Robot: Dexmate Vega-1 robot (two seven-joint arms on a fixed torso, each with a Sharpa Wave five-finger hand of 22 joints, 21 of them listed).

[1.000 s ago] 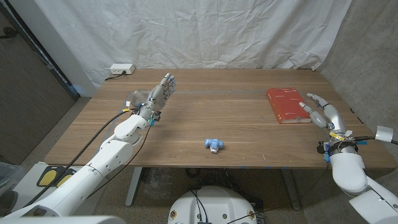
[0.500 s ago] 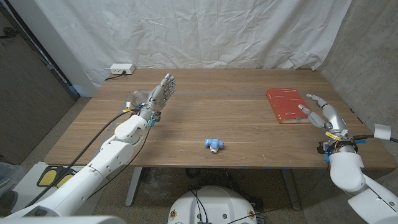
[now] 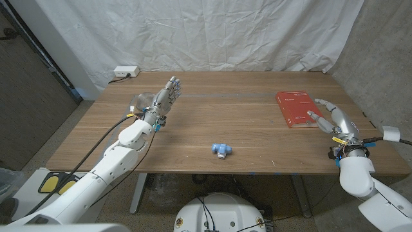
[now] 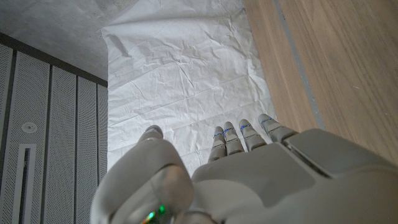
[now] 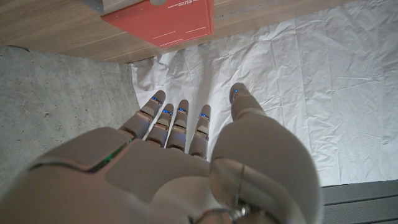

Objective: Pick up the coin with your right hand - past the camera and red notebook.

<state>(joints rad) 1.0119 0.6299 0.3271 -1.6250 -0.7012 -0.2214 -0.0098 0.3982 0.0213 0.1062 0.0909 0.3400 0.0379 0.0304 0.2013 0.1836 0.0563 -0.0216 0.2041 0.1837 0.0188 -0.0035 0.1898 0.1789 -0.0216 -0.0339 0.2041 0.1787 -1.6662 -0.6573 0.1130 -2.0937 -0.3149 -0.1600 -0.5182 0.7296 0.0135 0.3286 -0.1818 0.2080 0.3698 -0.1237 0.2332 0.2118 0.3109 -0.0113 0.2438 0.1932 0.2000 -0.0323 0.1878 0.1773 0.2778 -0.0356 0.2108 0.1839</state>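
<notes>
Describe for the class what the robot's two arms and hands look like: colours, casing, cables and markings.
Both arms have smooth, rounded white casings. The left hand and right hand are silver-grey with small blue marks on the fingers. Black cables run along the left arm; blue and yellow fittings sit at the wrists.

A white power strip (image 3: 125,71) lies on the wooden table (image 3: 244,138).
</notes>
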